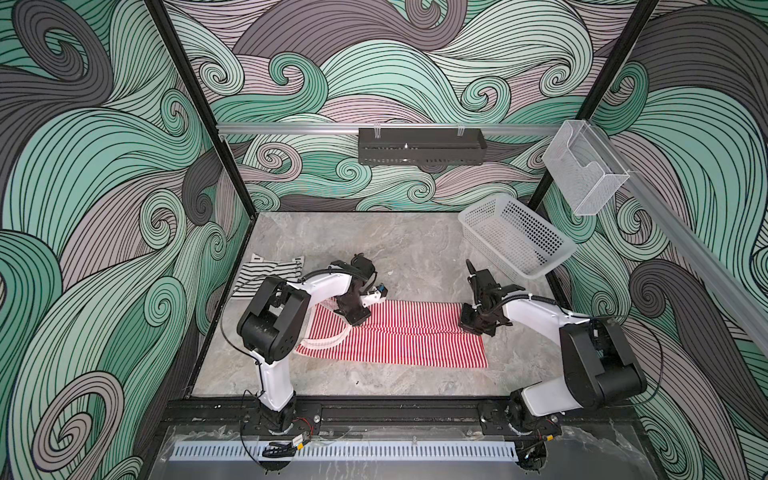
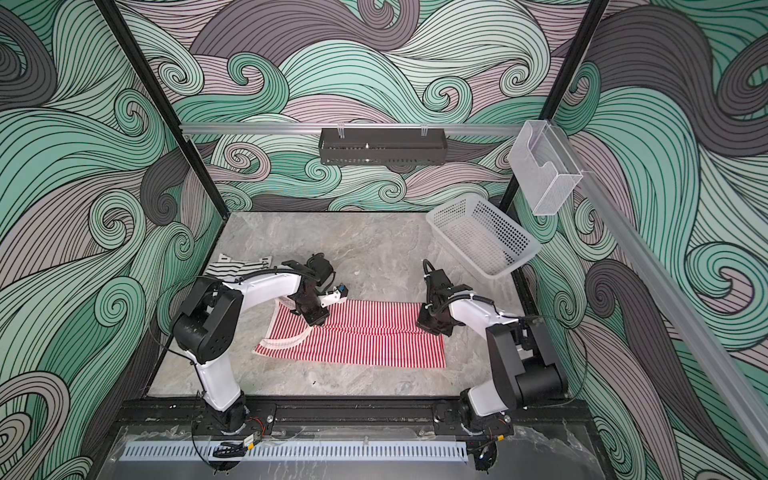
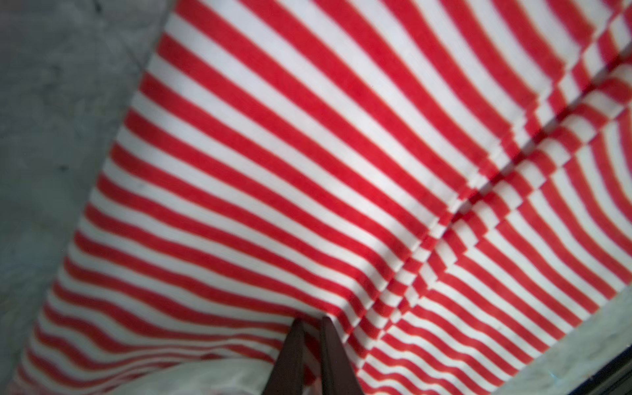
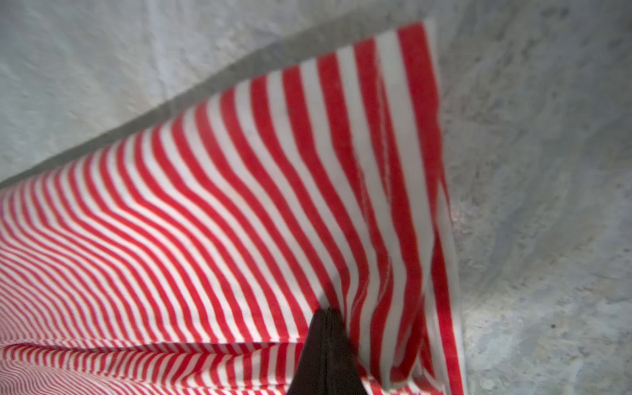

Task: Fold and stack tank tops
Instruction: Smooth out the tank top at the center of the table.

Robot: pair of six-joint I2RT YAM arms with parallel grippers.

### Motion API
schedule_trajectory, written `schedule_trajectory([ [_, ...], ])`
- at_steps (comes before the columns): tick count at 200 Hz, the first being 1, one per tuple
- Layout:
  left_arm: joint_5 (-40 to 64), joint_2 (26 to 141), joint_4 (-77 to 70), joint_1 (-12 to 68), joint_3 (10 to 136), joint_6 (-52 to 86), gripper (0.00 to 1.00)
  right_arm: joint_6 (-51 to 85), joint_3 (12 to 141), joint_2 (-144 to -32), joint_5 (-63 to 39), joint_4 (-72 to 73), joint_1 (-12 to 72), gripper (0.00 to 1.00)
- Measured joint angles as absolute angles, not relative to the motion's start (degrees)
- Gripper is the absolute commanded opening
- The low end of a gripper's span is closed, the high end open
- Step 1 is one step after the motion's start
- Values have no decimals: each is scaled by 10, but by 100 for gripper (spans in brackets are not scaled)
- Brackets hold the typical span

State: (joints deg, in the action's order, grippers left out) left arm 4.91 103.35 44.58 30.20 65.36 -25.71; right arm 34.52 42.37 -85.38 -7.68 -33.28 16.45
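Grey marbled surface (image 1: pixel 415 249) between swirl-patterned walls (image 1: pixel 104 208); white perforated plastic basket (image 1: pixel 519 232) stands in far right corner. Left pincer (image 3: pixel 311 321) is slightly open over the red-and-white striped knit top (image 1: pixel 415 336); right pincer pinches it.

Two high views of whole table (image 1: pixel 415 249); wrist cameras close over red-and-white top (image 3: pixel 307 171)

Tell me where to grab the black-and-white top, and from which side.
Pinch the black-and-white top at its free edge facing the middle of the table, probably coming down from above on that side. It lies flat and thin close to the left wall, so that side is blocked, and the left arm covers its near end.
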Motion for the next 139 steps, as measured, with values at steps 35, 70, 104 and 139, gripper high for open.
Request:
schedule_trajectory([
  [35, -25, 1005, 416, 261, 673, -256, 19, 346, 431, -865, -76, -328, 165, 0],
  [70, -83, 1042, 389, 227, 741, -256, 19, 347, 443, -877, -76, -329, 169, 0],
  [104, -114, 1089, 382, 209, 761, -255, 18, 348, 445, -877, -75, -330, 173, 0],
  [139, -123, 1079, 383, 182, 720, -254, 18, 350, 446, -877, -75, -332, 176, 0],
])
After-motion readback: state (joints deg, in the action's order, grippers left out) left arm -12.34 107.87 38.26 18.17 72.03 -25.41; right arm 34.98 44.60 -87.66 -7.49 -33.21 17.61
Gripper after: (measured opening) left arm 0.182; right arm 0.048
